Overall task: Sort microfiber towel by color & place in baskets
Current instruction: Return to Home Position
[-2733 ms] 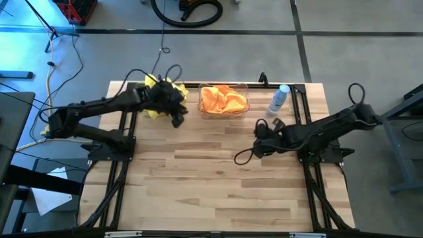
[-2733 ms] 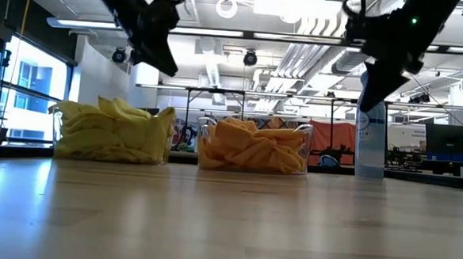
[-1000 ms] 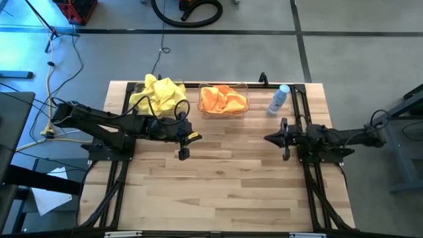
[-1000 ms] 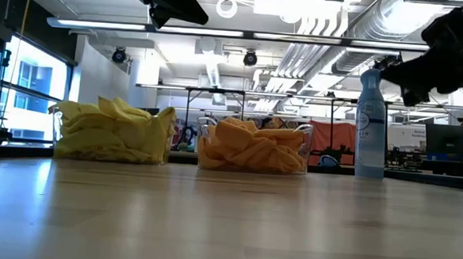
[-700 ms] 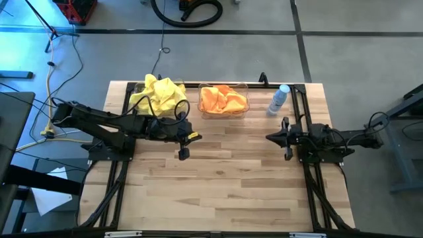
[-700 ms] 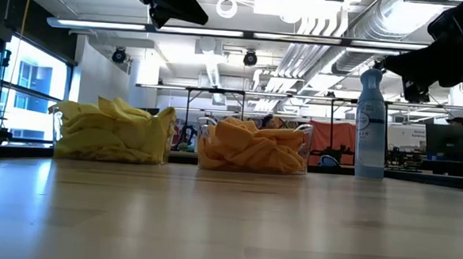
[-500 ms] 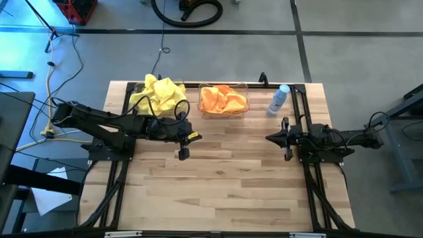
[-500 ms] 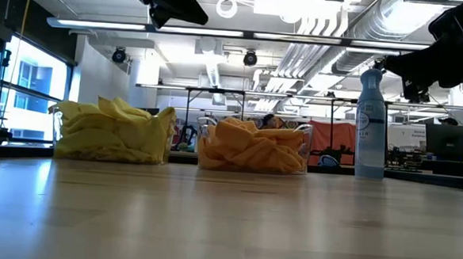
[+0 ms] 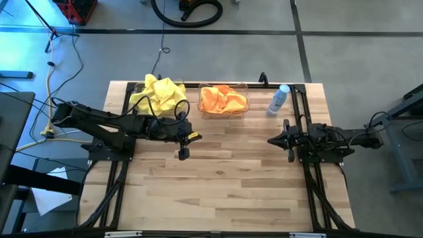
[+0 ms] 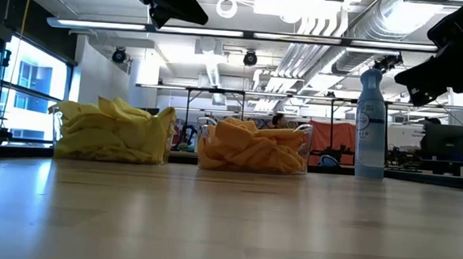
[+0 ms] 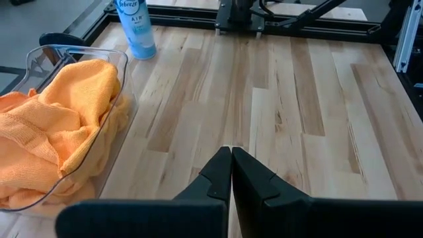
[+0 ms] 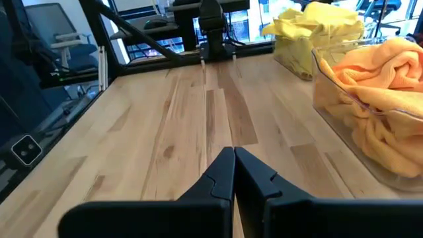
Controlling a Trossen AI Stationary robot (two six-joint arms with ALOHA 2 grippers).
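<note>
— Claws free?
— Yes. The left gripper and right gripper are both pinched fully together on nothing, tips facing across the table
— Towels?
— The orange towels fill the right basket, off to one side between the two tips. The yellow towels are heaped in the left basket, back behind the left claw
— Homing, then?
— I'd fold in slowly, well away from both rims

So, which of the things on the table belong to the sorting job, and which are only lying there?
Belong to the job:
- yellow towels, piled in the left basket
- orange towels, in the right basket
- left pincer, shut, over the table on its left side
- right pincer, shut, over its right side

Only lying there:
- spray bottle, standing beside the right basket
</note>
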